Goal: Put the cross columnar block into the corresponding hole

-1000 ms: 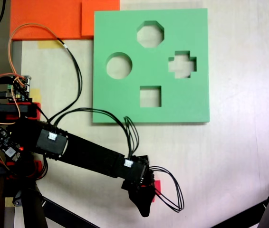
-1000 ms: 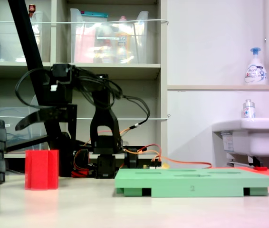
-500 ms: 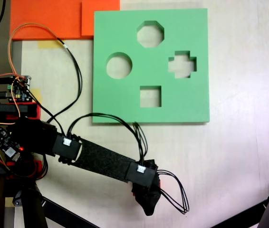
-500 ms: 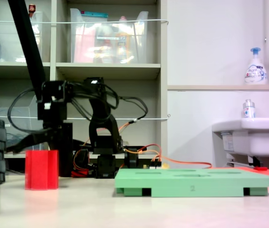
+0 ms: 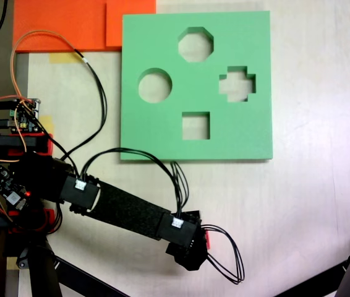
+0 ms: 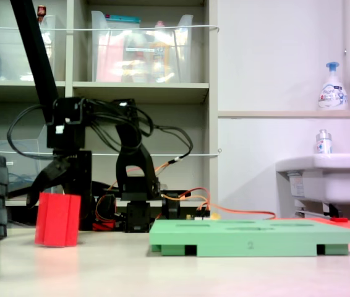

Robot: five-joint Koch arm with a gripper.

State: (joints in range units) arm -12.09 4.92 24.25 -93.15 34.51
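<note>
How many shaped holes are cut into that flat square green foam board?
4 in the flat square green foam board, in the first exterior view: octagonal cutout at top, round cutout on the left, plus-shaped cutout on the right, square cutout at bottom. None looks hidden.

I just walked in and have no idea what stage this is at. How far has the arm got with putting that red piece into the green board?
Early stage. The hand has reached the red cross block, which sits tilted on the table, far from the green board. Whether the grip is firm is unclear. Nothing is placed: the plus-shaped hole is empty. Lifting, carrying across and inserting all remain.
</note>
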